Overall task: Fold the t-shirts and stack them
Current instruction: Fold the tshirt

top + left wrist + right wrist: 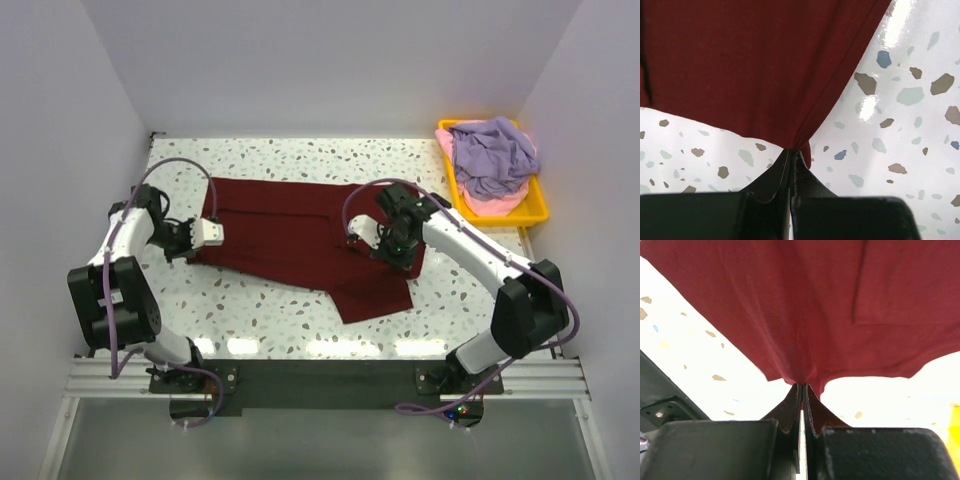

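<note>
1. Dark maroon cloth covers the middle of the scene: the maroon t-shirt (300, 240) lies spread over the white speckled terrazzo table (270, 310), mostly flat, with one flap reaching toward the near edge at its right end.
2. The left gripper (208, 240) sits at the shirt's left edge, clamped tight on the fabric. In the left wrist view its black fingers (775, 175) press together, with a small peak of maroon hem pinched at their tips. The cloth fans out from that point across the table.
3. The right gripper (393, 252) is at the shirt's right side, likewise closed on the fabric. In the right wrist view its fingers (790, 410) meet with the cloth drawn to a point between them, and a seam line shows in the fabric beyond.
4. A yellow plastic tray (452, 180) stands at the far right corner of the table, apart from the maroon shirt.
5. In the tray, a lavender t-shirt (495, 155) lies crumpled on top of a pale pink t-shirt (495, 206), whose edges show beneath it. Neither is folded.
</note>
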Controlling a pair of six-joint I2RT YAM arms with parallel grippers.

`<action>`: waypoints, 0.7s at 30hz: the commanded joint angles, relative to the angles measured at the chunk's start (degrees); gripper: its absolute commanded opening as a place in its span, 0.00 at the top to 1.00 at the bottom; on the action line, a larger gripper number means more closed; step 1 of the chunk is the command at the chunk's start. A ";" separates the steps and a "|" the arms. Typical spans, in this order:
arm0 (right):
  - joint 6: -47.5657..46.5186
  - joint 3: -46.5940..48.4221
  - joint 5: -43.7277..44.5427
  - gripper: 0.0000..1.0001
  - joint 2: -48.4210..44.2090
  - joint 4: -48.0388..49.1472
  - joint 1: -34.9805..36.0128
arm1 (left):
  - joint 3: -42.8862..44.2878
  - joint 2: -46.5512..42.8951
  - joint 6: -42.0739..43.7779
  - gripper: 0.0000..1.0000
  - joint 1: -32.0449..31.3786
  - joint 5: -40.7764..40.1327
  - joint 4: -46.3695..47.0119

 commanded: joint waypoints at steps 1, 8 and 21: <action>-2.98 5.30 0.06 1.00 2.33 -2.52 -1.43 | 5.13 2.25 -3.61 1.00 0.56 3.60 -0.74; -6.06 11.46 0.50 1.00 7.52 -3.84 -4.77 | 11.11 7.08 -6.25 1.00 0.56 4.66 -0.13; -9.49 22.45 1.03 1.00 17.98 -4.36 -8.90 | 18.58 15.87 -10.29 1.00 0.47 5.53 3.21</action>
